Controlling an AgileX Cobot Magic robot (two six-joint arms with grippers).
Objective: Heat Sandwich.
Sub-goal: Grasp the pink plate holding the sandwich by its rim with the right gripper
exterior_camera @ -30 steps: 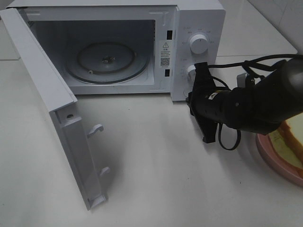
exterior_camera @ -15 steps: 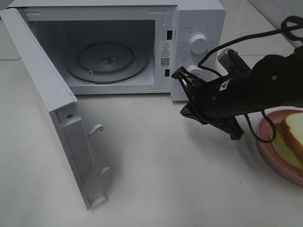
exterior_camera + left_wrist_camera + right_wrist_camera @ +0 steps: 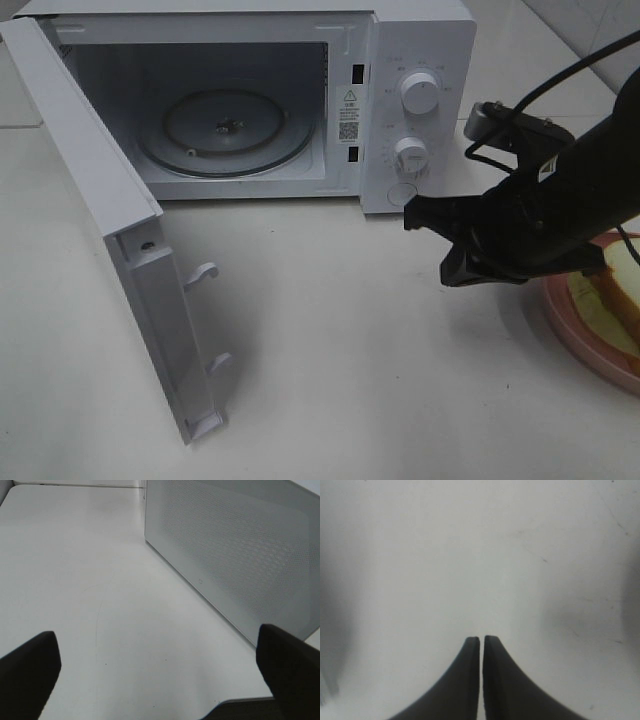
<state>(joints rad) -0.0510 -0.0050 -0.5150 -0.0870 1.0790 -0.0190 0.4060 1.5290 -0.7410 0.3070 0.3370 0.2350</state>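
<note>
The microwave [image 3: 440, 50] door [image 3: 110, 230] is seen swung open and the turntable [image 3: 225, 130] bare, so opening is judged done. The sandwich [image 3: 625, 290] is left on its pink plate [image 3: 570, 340] at the bench's right edge (partly cropped). The right gripper [image 3: 481, 639] jaws are pressed nearly together, empty; the left gripper [image 3: 157, 645] jaws are spread wide. Loading, closing and starting are judged outstanding.

Tool [image 3: 159, 674] spread wide, white table [image 3: 75, 580], perforated panel [image 3: 240, 555]
</note>
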